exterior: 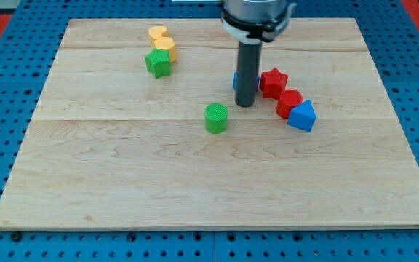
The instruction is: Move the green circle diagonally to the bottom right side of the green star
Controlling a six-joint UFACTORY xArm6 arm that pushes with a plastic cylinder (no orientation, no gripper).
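Note:
The green circle (216, 118) stands near the middle of the wooden board. The green star (158, 63) sits toward the view's top left, so the circle lies below and to the right of it, some way off. My tip (244, 105) rests on the board just right of and slightly above the green circle, with a small gap between them. The rod rises straight up from the tip to the arm's head at the view's top.
Two yellow blocks (161, 40) stand just above the green star. A red star (273, 82), a red block (289, 103) and a blue block (302, 116) run in a diagonal right of my tip. A blue block (235, 81) is mostly hidden behind the rod.

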